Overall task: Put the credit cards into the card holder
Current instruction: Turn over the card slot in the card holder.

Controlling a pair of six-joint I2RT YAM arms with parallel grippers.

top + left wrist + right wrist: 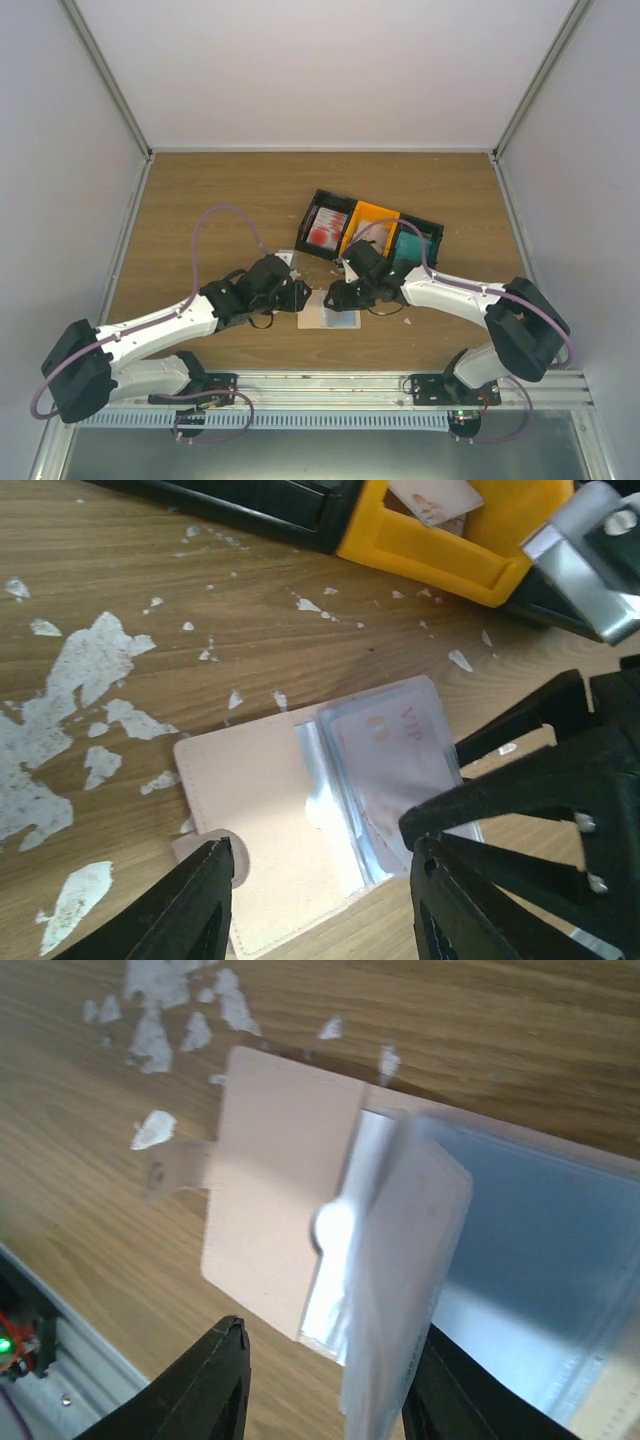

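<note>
The beige card holder [328, 312] lies open on the table between both grippers. In the left wrist view its beige flap [260, 820] and snap tab [205, 842] lie left of clear sleeves, where a pale card [395, 750] with faint red lettering sits. My left gripper [320, 905] is open and hovers at the holder's far left corner in the top view [300, 297]. My right gripper [325, 1385] is open over the holder [270, 1190]. The pale card [405, 1260] stands tilted against its right finger. The top view shows this gripper [335, 296] at the holder's far edge.
A row of bins stands behind the holder: a black bin with a white and red card [325, 228], an orange bin [368, 228] holding a card [435, 498], and a black bin with a teal card [412, 243]. White scraps [90, 670] dot the wood.
</note>
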